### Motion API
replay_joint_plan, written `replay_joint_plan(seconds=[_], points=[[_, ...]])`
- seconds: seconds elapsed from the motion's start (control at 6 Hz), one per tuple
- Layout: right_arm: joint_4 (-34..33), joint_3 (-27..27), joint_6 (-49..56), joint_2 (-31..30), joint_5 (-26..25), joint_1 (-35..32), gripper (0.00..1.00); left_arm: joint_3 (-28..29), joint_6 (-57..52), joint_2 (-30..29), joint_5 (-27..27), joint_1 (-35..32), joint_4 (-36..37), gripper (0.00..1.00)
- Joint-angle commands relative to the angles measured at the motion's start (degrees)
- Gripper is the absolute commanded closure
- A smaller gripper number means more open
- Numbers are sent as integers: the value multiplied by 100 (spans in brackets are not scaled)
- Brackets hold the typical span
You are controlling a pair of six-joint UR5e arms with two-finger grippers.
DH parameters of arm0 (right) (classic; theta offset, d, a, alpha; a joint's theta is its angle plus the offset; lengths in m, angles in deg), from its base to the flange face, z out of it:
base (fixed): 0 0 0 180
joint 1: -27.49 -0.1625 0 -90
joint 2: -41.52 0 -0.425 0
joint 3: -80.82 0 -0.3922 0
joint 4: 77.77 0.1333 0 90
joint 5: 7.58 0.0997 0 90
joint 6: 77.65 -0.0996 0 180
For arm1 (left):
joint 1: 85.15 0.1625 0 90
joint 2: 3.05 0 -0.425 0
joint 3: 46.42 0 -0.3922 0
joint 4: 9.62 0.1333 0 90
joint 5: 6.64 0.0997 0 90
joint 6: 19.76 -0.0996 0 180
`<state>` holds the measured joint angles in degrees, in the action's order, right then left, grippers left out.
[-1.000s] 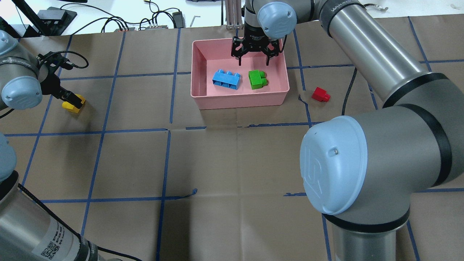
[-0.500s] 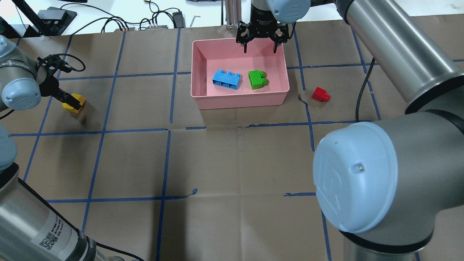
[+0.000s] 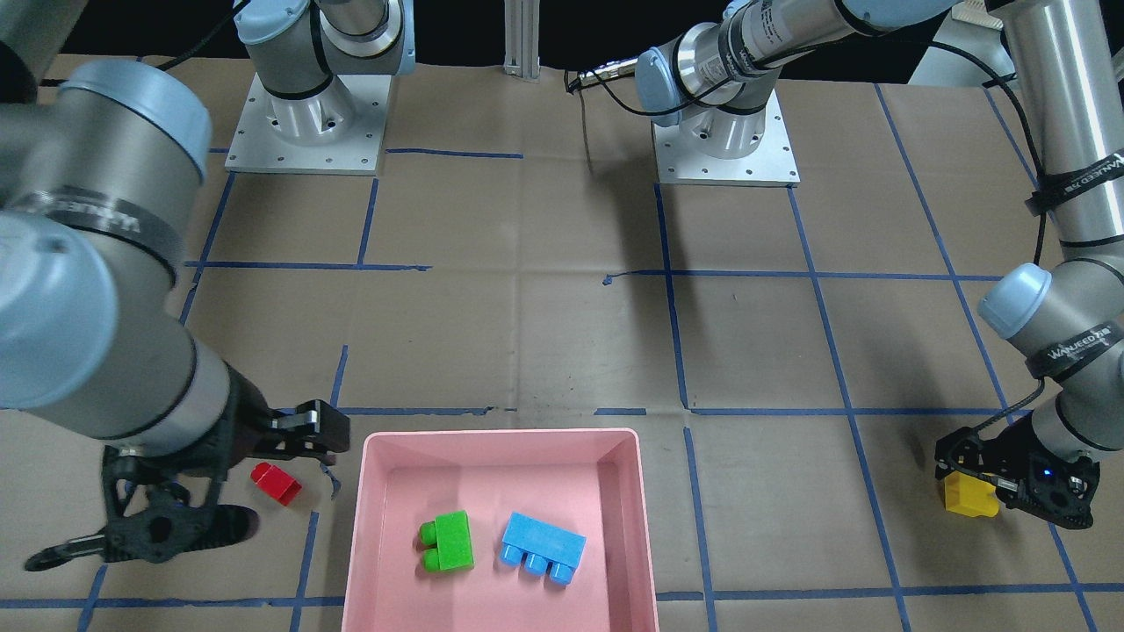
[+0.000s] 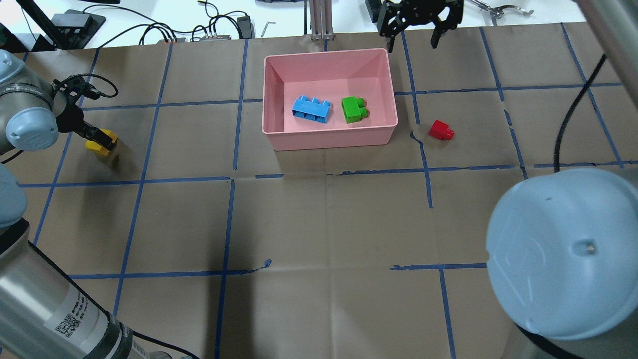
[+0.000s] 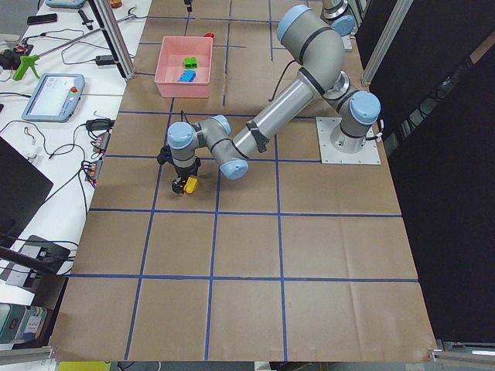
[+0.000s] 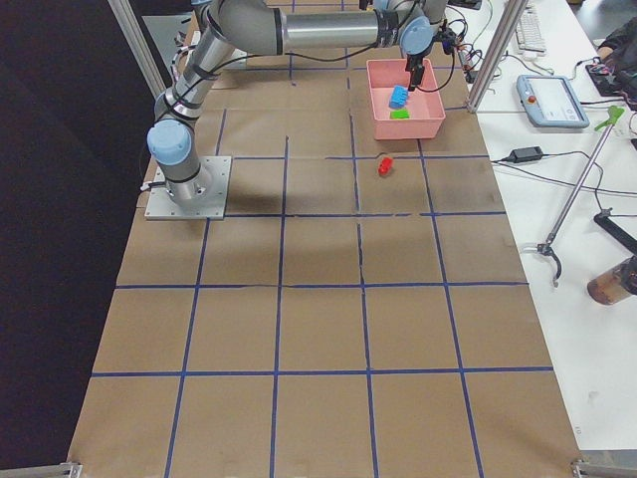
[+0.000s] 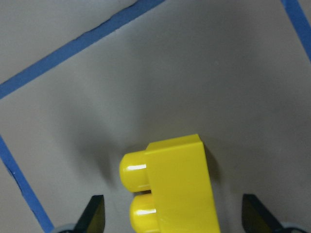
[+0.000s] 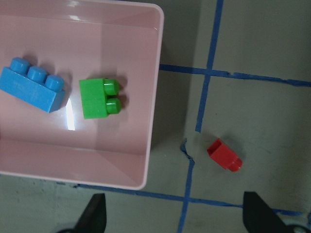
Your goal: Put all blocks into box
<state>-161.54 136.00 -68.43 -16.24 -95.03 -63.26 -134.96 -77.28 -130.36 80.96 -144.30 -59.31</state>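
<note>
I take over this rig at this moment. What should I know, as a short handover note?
Left end effector: open, straddling the yellow block on the table, not yet closed on it.
Right end effector: open, empty, raised outside the box, on the red block side.
Done: blue block and green block lie in the box.
Left: yellow block and red block, both on the table.

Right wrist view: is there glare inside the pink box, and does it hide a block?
Right wrist view: a bright glare streak lies on the box floor beside the green block, covering no block; overhead exterior view: that floor looks evenly lit.
</note>
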Motion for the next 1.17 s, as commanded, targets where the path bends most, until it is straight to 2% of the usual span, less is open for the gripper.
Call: replay_joint_plan(seconds=[0.0,0.17,0.33,0.5,0.67,0.83,1.0], points=[[239,533,1331,-366,-26,513,1,-6,74,-14,-155,1,-6,11],[64,1155,1511,-638,0,663,1,12,101,-14,-120,1,-6,39],[-555,1945,1687,-832,-17,716,1,12,257,-5,-59,1,-6,63],[-1562,2744,1741,-973,-104,708,1,12,416,21,194,1,-15,84],[-2677,3379,1759,-940,-105,708,1,-23,870,134,197,-8,-102,94],[-3593,3829,2438,-896,-88,699,1,-14,1727,440,188,-199,-581,94],[-3837,3920,2758,-791,-53,699,1,3,3084,904,153,-697,-1091,94]])
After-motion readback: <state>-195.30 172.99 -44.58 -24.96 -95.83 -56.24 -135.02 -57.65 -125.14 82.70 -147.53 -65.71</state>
